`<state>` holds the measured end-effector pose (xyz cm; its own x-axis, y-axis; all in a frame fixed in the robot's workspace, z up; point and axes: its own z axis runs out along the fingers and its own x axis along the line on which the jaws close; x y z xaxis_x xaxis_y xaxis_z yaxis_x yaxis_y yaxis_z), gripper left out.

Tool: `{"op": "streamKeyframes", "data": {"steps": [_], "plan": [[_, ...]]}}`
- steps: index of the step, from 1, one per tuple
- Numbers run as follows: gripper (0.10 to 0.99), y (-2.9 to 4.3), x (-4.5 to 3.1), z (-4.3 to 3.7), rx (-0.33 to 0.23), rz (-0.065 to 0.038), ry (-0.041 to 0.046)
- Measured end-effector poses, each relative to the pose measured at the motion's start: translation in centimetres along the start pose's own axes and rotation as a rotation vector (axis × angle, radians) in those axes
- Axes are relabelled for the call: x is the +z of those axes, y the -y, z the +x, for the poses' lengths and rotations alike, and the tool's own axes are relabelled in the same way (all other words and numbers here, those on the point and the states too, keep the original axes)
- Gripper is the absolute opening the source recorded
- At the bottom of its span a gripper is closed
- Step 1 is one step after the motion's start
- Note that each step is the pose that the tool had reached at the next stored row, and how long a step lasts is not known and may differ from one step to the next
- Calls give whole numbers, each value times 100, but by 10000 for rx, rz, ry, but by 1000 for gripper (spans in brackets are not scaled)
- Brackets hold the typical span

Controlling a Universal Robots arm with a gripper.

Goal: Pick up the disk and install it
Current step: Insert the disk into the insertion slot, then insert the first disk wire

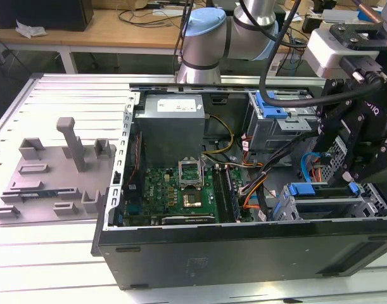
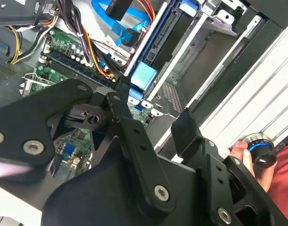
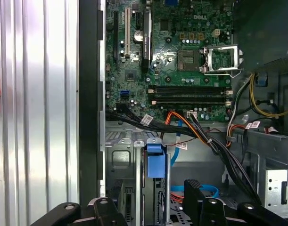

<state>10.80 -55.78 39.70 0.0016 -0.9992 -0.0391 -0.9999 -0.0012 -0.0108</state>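
Note:
The disk [image 1: 320, 201] sits edge-on in the drive cage at the lower corner of the open computer case on the exterior view's right. Its blue carrier bracket shows as blue tabs at the cage mouth, one tab [image 3: 155, 160] in the first wrist view and two tabs [image 2: 144, 75] in the second. My gripper [image 1: 345, 168] hangs just above this cage. It is open, its black fingers [image 2: 186, 127] spread to either side of the blue tab, with nothing between them. The gripper [image 3: 155, 193] stands apart from the disk.
The case holds a green motherboard [image 1: 180, 187], a grey power supply [image 1: 171, 123] and bundles of cables [image 3: 200, 134] beside the cage. A second blue carrier [image 1: 272, 104] sits in the upper bay. A grey fixture [image 1: 54, 171] lies on the table. A person's hand [image 2: 238, 153] rests at a knob.

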Motion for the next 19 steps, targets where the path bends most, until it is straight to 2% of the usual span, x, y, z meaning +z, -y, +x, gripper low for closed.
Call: {"op": "streamKeyframes", "data": {"steps": [13, 14, 15, 16, 17, 19], "plan": [[624, 0, 0, 0, 0, 0, -70], [624, -1, 2, -21, 0, 0, -116], [624, 0, 2, -67, -11, -1, -324], [624, 0, 6, -154, -39, -2, -676], [624, 0, 8, -216, -41, -2, -825], [624, 1, 12, -253, -45, -3, -1130]]}}
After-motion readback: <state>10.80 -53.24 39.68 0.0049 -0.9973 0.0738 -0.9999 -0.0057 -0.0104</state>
